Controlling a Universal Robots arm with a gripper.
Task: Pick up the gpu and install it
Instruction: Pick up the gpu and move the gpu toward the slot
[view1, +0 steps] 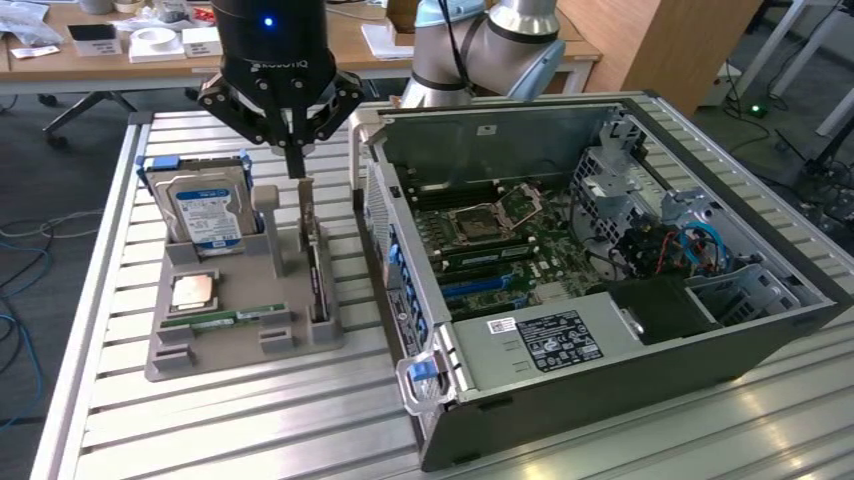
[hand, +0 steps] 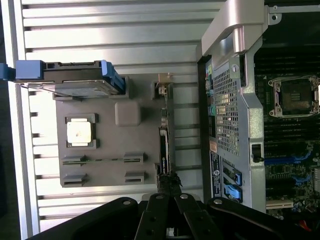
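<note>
The gpu (view1: 312, 255) stands on its edge in a slot of the grey holder (view1: 227, 345), its silvery bracket pointing up. My gripper (view1: 294, 160) hangs straight above it, fingers drawn together on nothing. In the wrist view the gpu (hand: 163, 132) shows edge-on as a thin dark strip running toward my gripper (hand: 168, 186), which is shut empty above it. The card still sits in the holder (hand: 105, 167).
The holder also carries a blue-labelled hard drive (view1: 207, 210), a square processor (view1: 195, 290) and a narrow RAM stick (view1: 235, 318). The open computer case (view1: 601, 345) lies just to the exterior view's right, motherboard (view1: 494, 250) exposed. A slatted metal table (view1: 240, 420) lies underneath.
</note>
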